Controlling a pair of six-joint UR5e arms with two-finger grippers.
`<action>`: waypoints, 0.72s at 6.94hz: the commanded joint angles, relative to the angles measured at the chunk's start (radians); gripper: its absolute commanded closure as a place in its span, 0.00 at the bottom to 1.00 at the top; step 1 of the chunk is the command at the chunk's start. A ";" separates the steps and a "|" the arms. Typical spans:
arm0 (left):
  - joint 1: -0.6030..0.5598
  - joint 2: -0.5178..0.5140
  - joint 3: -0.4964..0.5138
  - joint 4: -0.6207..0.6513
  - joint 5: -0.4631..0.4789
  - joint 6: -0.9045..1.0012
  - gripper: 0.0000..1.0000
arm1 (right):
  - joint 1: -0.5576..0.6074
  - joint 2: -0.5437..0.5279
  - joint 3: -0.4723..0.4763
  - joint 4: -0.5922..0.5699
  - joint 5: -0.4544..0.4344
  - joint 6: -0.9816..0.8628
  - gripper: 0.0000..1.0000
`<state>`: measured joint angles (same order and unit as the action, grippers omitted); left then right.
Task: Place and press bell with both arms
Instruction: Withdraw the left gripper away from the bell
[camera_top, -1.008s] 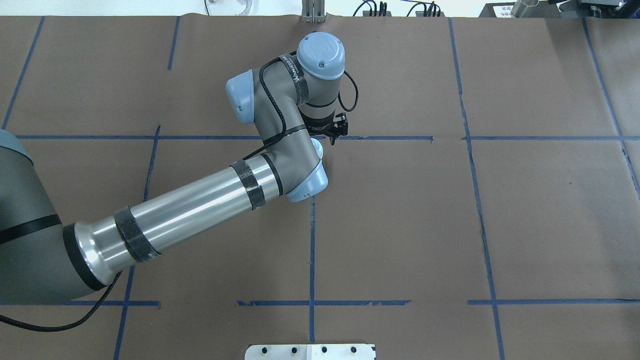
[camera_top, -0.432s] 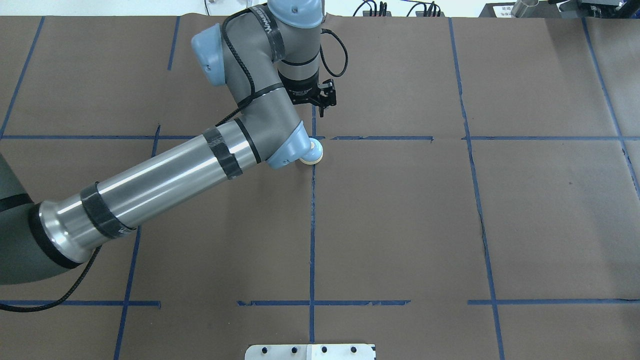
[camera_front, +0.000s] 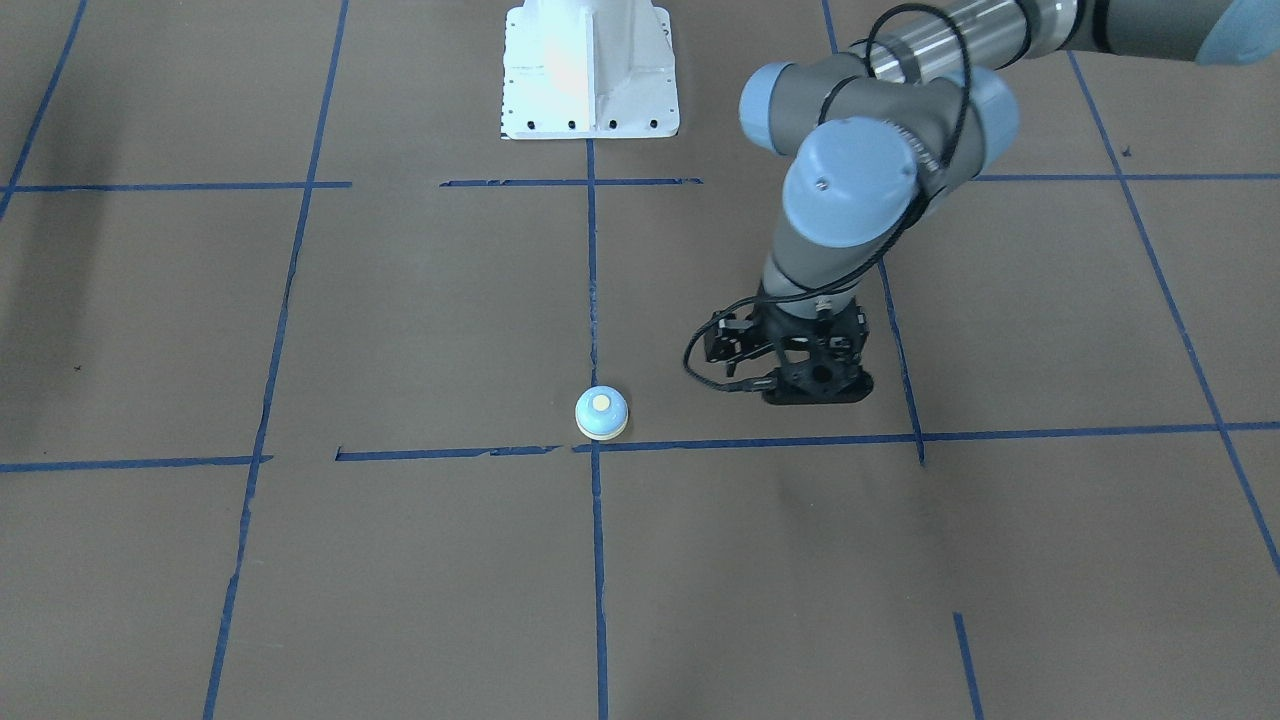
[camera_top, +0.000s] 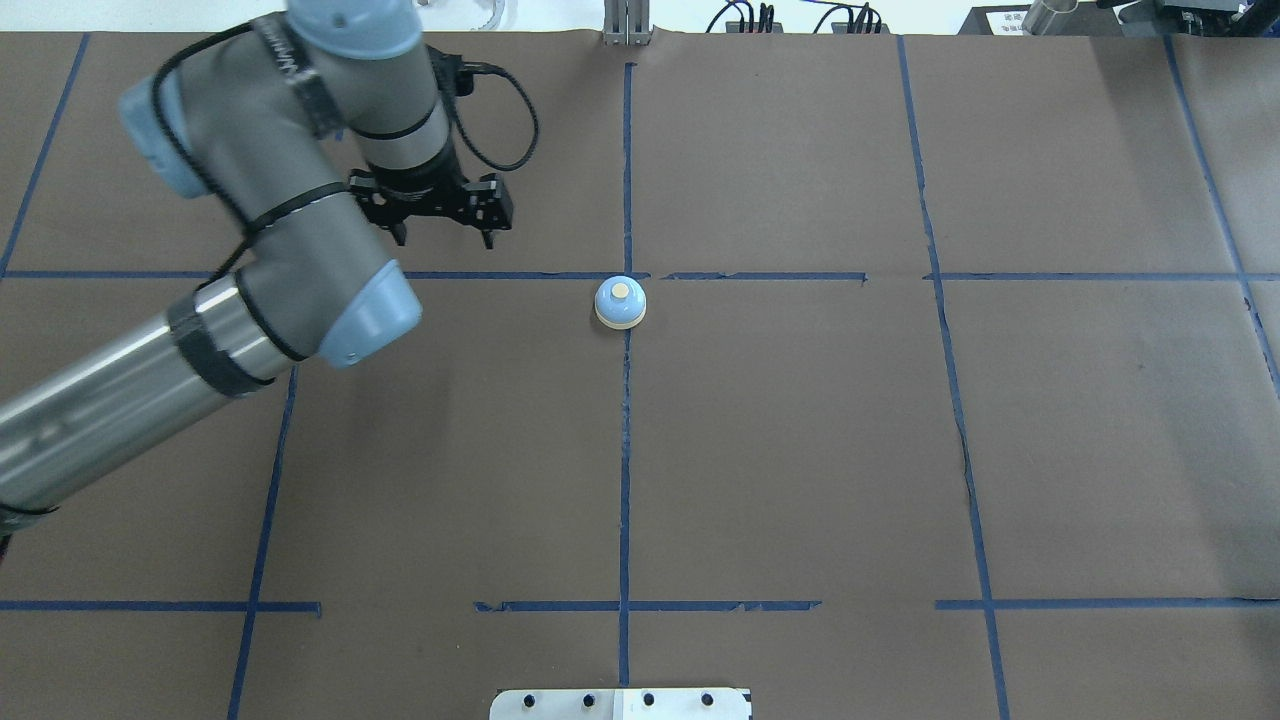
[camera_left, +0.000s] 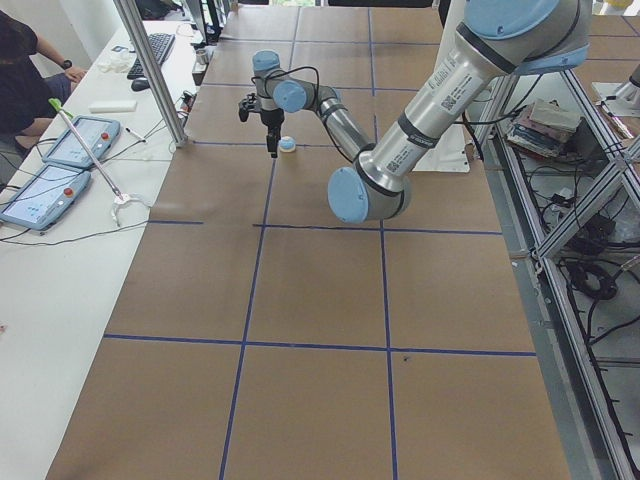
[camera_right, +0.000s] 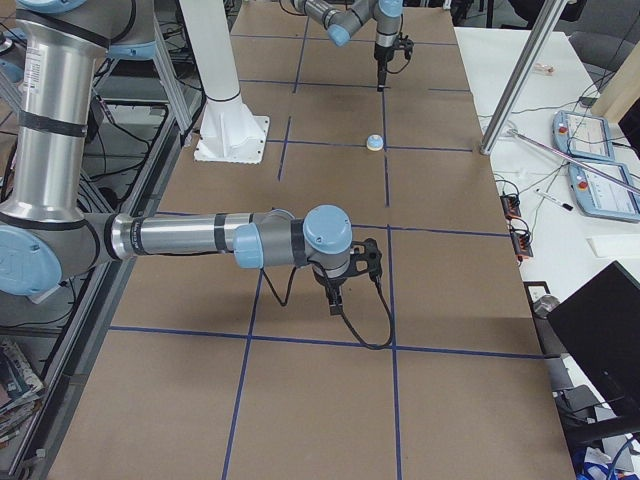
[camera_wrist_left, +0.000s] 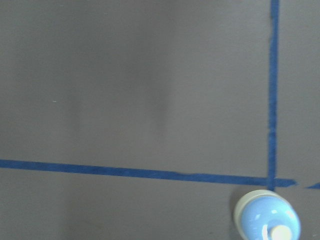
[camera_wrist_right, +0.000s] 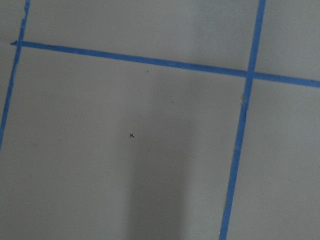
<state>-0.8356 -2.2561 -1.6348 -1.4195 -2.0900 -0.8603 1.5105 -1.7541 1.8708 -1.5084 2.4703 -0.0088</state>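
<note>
1. Brown paper covers the desk (camera_top: 800, 450), with blue tape lines (camera_top: 625, 480) marking a grid on it.
2. The bell (camera_top: 620, 302) stands upright and alone at a crossing of two tape lines near the middle of the desk. Its base sits over the line running away from the robot, and its cream button faces up.
3. The left tool (camera_front: 812, 372) points down at the desk to the robot's left of the bell, clear of it, and grasps nothing. Its fingers are fully open.
4. The right tool (camera_right: 333, 298) points down over bare paper, well apart from the bell. I cannot tell how far open it is.
</note>
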 joint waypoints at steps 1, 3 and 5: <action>-0.139 0.233 -0.222 0.069 -0.053 0.285 0.00 | -0.111 0.102 0.017 0.020 -0.065 0.087 0.00; -0.317 0.398 -0.246 0.070 -0.123 0.618 0.00 | -0.215 0.192 0.019 0.022 -0.125 0.194 0.00; -0.468 0.541 -0.225 0.067 -0.121 0.799 0.00 | -0.321 0.312 -0.001 0.008 -0.125 0.243 0.00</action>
<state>-1.2161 -1.7975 -1.8701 -1.3516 -2.2081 -0.1560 1.2506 -1.5144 1.8832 -1.4936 2.3484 0.1956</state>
